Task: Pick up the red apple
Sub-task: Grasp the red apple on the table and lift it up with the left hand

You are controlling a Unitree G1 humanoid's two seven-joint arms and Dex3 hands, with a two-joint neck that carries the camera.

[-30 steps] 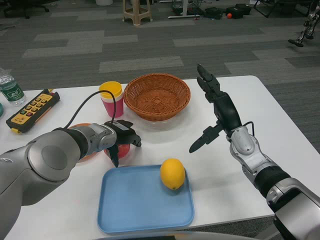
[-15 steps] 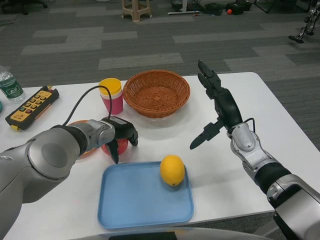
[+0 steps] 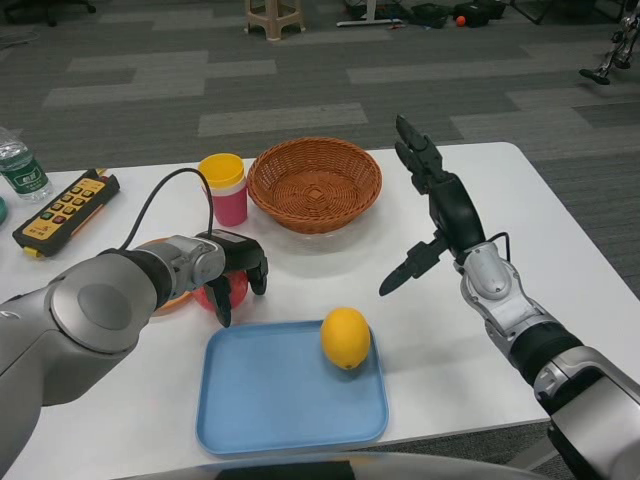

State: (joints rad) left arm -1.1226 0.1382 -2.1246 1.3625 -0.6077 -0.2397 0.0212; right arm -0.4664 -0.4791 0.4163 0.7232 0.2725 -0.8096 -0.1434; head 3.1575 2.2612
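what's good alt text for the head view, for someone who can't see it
The robot's left hand is closed around a red apple on a white table, just behind a blue tray with a lemon in it. Its right hand is raised, open, beside a wicker basket.

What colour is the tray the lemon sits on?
Light blue; the tray with the lemon shows in the head view.

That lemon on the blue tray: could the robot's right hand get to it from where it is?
Probably yes. The right hand hangs open above bare table, and nothing stands between it and the lemon, which lies uncovered on the blue tray.
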